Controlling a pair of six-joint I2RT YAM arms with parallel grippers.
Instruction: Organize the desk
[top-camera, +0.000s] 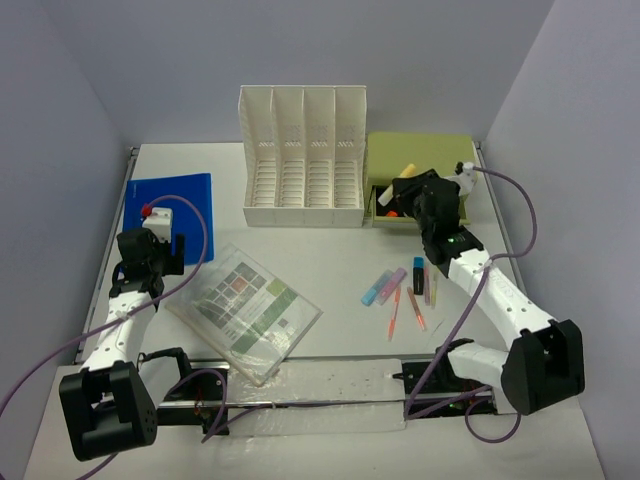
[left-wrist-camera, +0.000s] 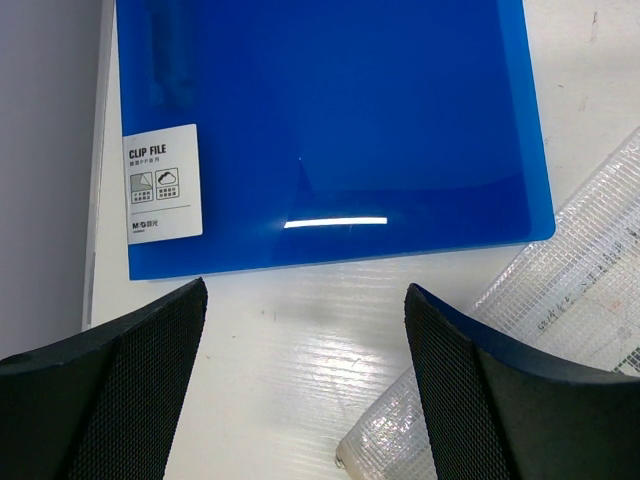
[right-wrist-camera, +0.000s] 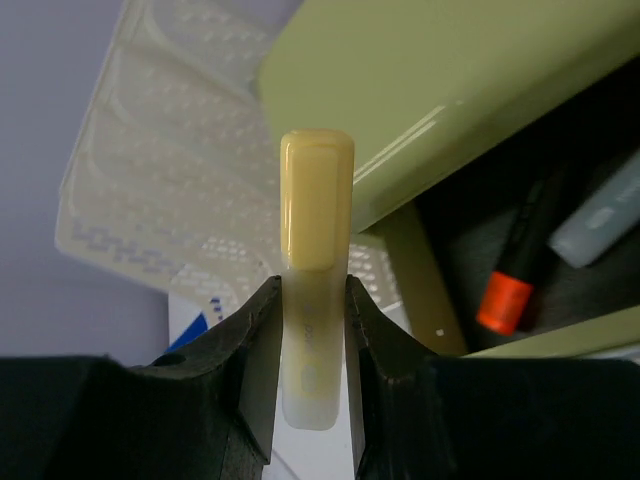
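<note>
Yellow highlighter clamped in right claw; left claw spread wide, empty, above desk.

White label on the blue folder reads "CLIP FILE" in bold. Its bottom line has the brand "M&G" plus characters I can't make out. The small print by its two icons is too tiny for me. Printed sheet in the clear sleeve: text unreadable.
</note>
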